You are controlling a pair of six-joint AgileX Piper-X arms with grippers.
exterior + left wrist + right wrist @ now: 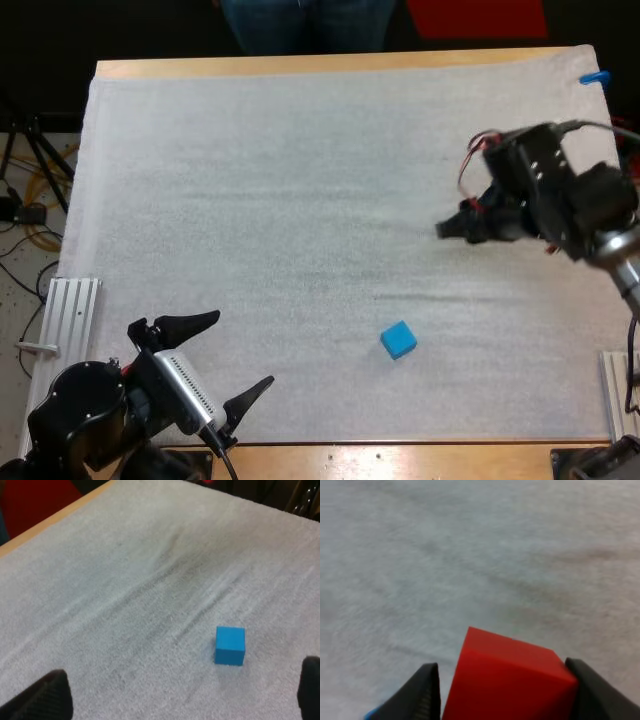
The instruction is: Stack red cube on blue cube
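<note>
Starting with the high view, the blue cube (398, 340) is seen alone on the white mat (250, 200), toward the near edge of the counter (330, 64) and right of centre. The left end effector (243, 349) is parked at the near left corner of the mat, its fingers spread wide with nothing between them. The right end effector (447, 229) is placed well apart from the blue cube, farther back and to the right. A person's legs (300, 20) are visible beyond the far side of the counter.

In the left wrist view, the blue cube is shown flat on the mat with nothing on top of it, and the wide gap between the left arm's fingers is confirmed.

In the right wrist view, the red cube (505, 680) is pressed from both sides between the right arm's fingers (422, 695), with bare mat ahead of it.

The grasp is judged to be done. Carrying the red cube over to the blue cube, lowering it squarely on top and releasing it are left to be done.
</note>
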